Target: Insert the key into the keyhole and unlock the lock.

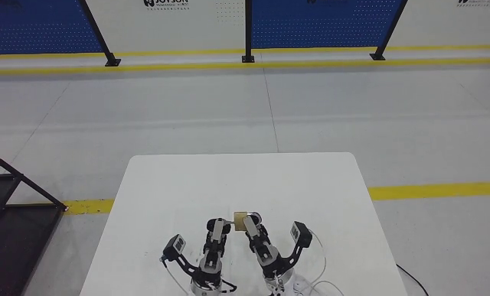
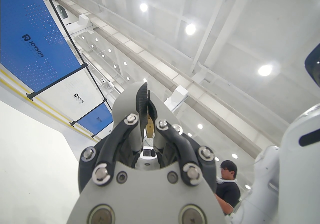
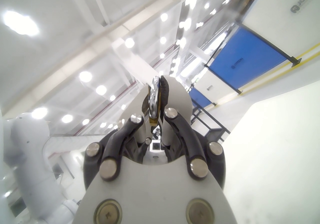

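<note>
top view, lower middle of the frame: the lock (image 1: 240,219), a small brass block, hangs above the near part of the table between the two gripper tips. a silvery bit sits at its right edge. the left gripper (image 1: 224,223) meets the lock from the left side of the frame and the right gripper (image 1: 253,219) from the right. both tips are right against it, and the pair forms a narrow v pointing toward the upper frame.

right wrist view: that gripper's fingers are pressed together on the lock, with the shiny shackle (image 3: 153,96) pinched between the dark pads and the brass body showing just beneath it.

left wrist view: the fingers there are clamped nearly flat on a thin silvery piece, the key (image 2: 149,126). most of it is hidden by the pads, so whether its blade sits in the keyhole cannot be told.

further out in the top view, the white table (image 1: 230,174) fills the lower centre. a black frame (image 1: 23,212) stands at the left edge of the picture. a yellow line (image 1: 429,191) crosses the pale floor on either side of the table, and blue panels (image 1: 321,21) on black posts run along the top.
</note>
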Robot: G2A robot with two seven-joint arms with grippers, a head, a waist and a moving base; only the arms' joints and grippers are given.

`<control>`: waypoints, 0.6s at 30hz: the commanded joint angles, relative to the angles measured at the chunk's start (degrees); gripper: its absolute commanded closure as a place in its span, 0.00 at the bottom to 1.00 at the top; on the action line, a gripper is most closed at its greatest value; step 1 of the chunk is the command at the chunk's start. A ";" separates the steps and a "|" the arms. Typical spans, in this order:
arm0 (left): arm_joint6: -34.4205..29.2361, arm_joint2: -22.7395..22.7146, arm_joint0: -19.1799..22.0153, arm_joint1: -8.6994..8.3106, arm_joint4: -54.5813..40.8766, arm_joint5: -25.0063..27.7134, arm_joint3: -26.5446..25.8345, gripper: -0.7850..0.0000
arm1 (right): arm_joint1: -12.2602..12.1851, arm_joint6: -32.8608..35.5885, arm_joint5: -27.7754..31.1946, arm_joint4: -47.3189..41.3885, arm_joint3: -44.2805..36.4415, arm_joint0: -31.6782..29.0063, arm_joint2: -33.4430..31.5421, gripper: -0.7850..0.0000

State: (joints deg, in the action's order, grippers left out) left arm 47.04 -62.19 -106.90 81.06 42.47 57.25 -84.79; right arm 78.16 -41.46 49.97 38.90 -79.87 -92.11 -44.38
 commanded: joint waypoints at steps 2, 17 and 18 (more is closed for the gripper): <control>-0.24 -0.11 0.17 0.19 0.52 0.24 0.54 1.00 | 0.10 0.39 -0.12 0.14 -0.02 -0.07 -0.16 1.00; -0.76 -1.09 -0.36 0.77 0.58 0.76 0.34 0.15 | 0.47 0.53 0.53 0.67 -0.34 -0.90 -1.38 1.00; -0.76 -1.22 -0.52 0.78 0.63 0.76 0.18 0.15 | 0.46 0.44 0.58 0.77 -0.41 -1.03 -1.62 1.00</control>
State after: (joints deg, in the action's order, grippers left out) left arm 46.29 -63.25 -107.22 81.82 43.11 57.99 -84.43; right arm 78.62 -40.91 50.46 39.59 -80.19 -92.99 -45.75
